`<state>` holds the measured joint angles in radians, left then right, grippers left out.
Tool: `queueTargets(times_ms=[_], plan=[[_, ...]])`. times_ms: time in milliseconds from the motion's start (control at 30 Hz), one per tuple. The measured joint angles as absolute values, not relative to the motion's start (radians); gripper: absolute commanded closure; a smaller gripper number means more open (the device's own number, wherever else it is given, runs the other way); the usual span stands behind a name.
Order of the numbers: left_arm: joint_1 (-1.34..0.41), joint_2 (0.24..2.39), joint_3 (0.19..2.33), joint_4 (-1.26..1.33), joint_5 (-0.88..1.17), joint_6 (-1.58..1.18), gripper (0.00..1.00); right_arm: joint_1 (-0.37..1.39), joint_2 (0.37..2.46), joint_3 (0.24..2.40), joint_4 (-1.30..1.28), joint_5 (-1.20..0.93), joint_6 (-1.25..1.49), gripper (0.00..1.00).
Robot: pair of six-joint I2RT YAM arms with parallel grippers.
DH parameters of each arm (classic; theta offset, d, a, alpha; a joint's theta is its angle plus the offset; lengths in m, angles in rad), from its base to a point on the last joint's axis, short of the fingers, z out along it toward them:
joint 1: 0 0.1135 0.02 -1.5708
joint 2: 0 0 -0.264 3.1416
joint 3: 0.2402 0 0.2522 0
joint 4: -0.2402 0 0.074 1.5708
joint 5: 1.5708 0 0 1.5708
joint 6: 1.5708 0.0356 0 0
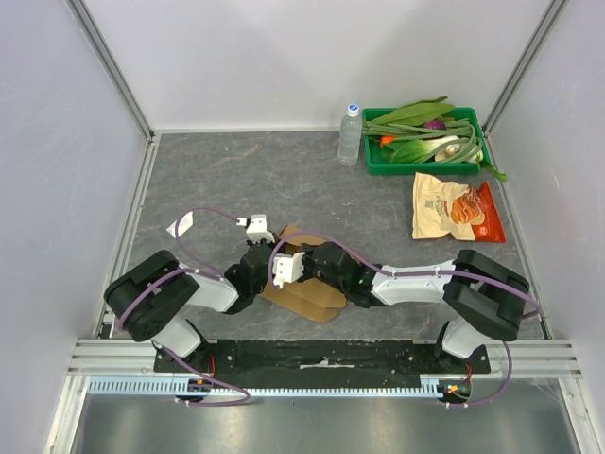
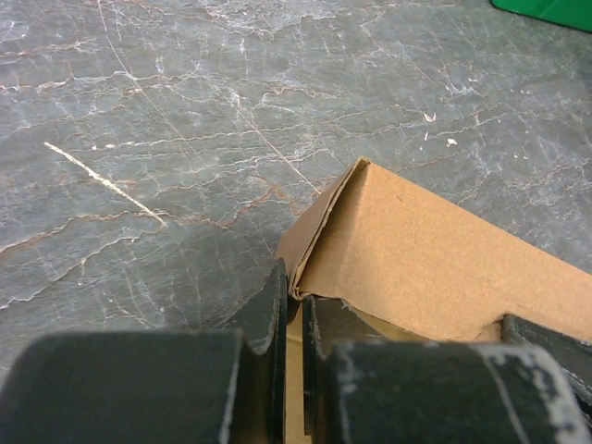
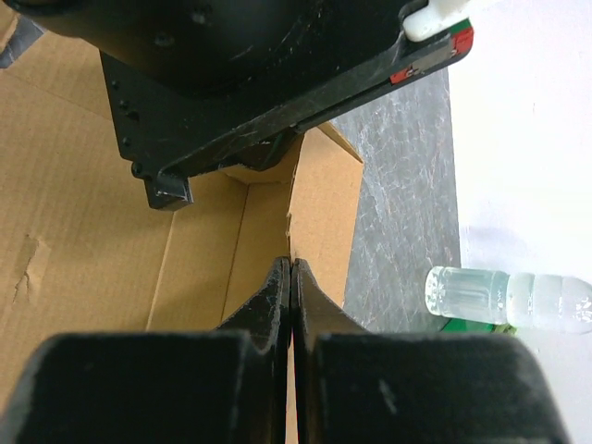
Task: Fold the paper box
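The paper box [image 1: 307, 298] is a brown cardboard sheet, partly raised into walls, lying between the two arms near the table's front edge. My left gripper [image 1: 267, 267] comes in from the left. In the left wrist view it [image 2: 294, 310] is shut on a thin cardboard wall, just below the box's folded corner [image 2: 356, 199]. My right gripper [image 1: 319, 263] reaches in from the right. In the right wrist view it [image 3: 291, 273] is shut on the edge of an upright panel of the box [image 3: 319, 217]. The left arm's black body [image 3: 231, 74] hangs over the box's inside.
A water bottle [image 1: 350, 134] stands at the back, also in the right wrist view [image 3: 504, 298]. Beside it is a green tray [image 1: 378, 163] of vegetables. A snack bag [image 1: 454, 208] lies on the right, a white paper scrap [image 1: 181, 225] on the left.
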<state>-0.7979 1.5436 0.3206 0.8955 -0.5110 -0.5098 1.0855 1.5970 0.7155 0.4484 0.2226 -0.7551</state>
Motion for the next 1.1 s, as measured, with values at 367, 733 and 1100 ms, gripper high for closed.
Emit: queueTargets(times_ms=[367,733,1100], plan=[[-0.801,1.560,0.339,0.886,-0.526,-0.548,0.78,1.083,1.596,0.700,0.472,0.226,-0.726,1.00],[-0.814,1.555,0.294,0.945,-0.571,-0.500,0.75,1.105,1.594,0.698,0.467,0.247,-0.718,1.00],[-0.807,1.592,0.346,0.928,-0.534,-0.530,0.90,1.082,1.589,0.694,0.471,0.228,-0.672,1.00]])
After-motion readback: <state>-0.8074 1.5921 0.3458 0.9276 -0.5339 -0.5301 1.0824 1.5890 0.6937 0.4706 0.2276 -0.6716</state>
